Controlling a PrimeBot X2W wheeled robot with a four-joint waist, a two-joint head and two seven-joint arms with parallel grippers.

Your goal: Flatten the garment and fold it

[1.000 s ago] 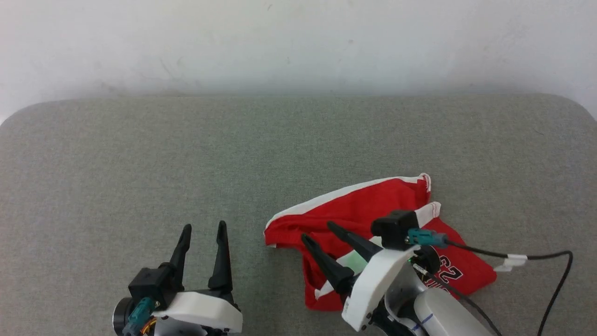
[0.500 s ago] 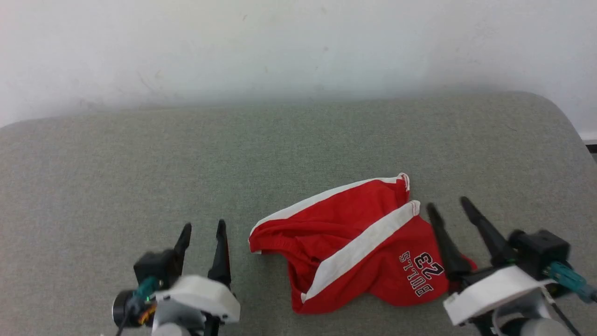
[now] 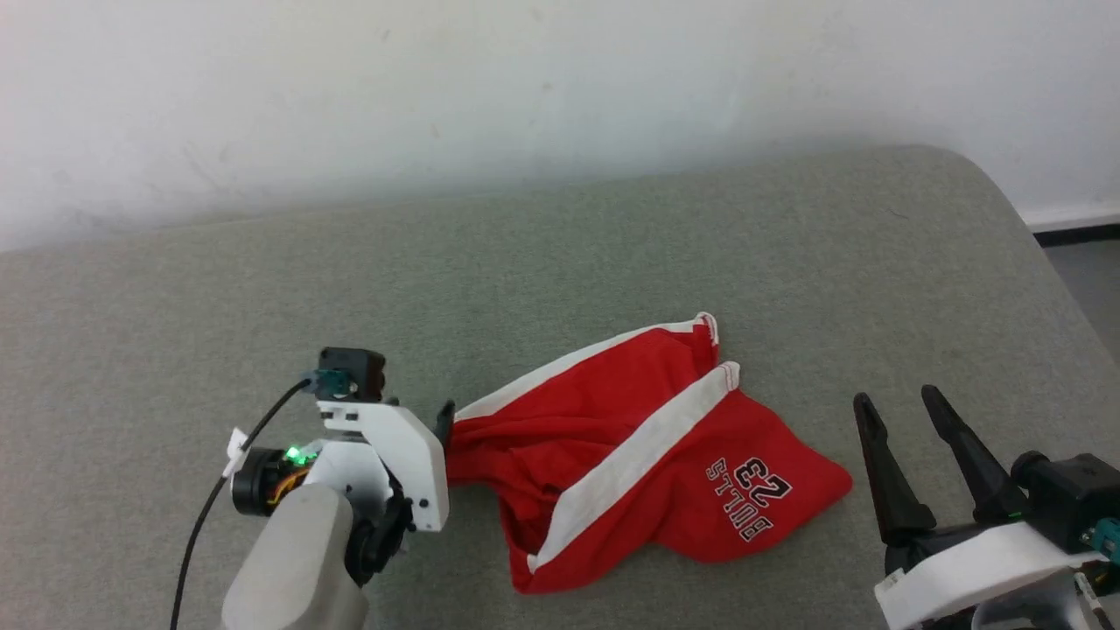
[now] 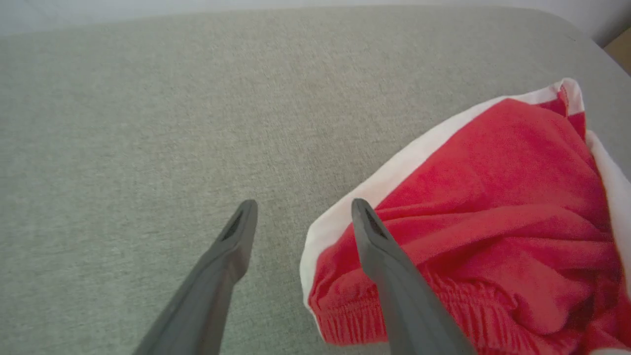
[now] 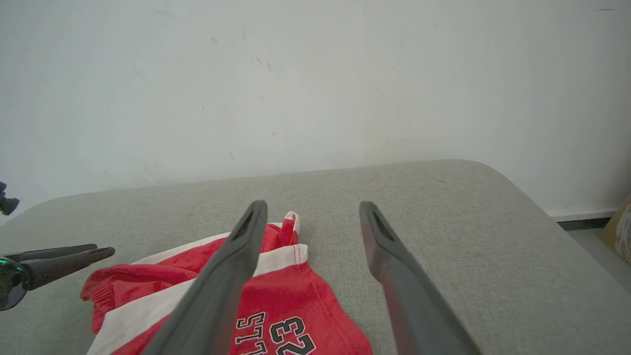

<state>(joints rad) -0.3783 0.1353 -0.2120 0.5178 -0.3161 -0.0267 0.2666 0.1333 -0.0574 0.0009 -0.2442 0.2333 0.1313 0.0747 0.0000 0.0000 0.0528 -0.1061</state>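
Two grippers sit nearest. The left gripper [image 4: 300, 209] has its fingers spread, one of them over the waistband corner of the garment [image 3: 630, 437] (contact cannot be judged). The right gripper [image 3: 897, 401] is also spread and empty, just right of the garment. One garment, red shorts, lies crumpled on the grey-green padded surface [image 3: 560, 262]. Beyond its rounded far edge stands one scuffed white wall [image 3: 525, 87] with a dark baseboard [image 3: 1076, 234].

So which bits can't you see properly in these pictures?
- Left wrist view: whether a finger of the left gripper touches the shorts; the finger covers that spot.
- Head view: that gripper's fingers, mostly behind its own white wrist.
- Right wrist view: the lettering, cut by the bottom edge and part-covered by a finger of the right gripper.
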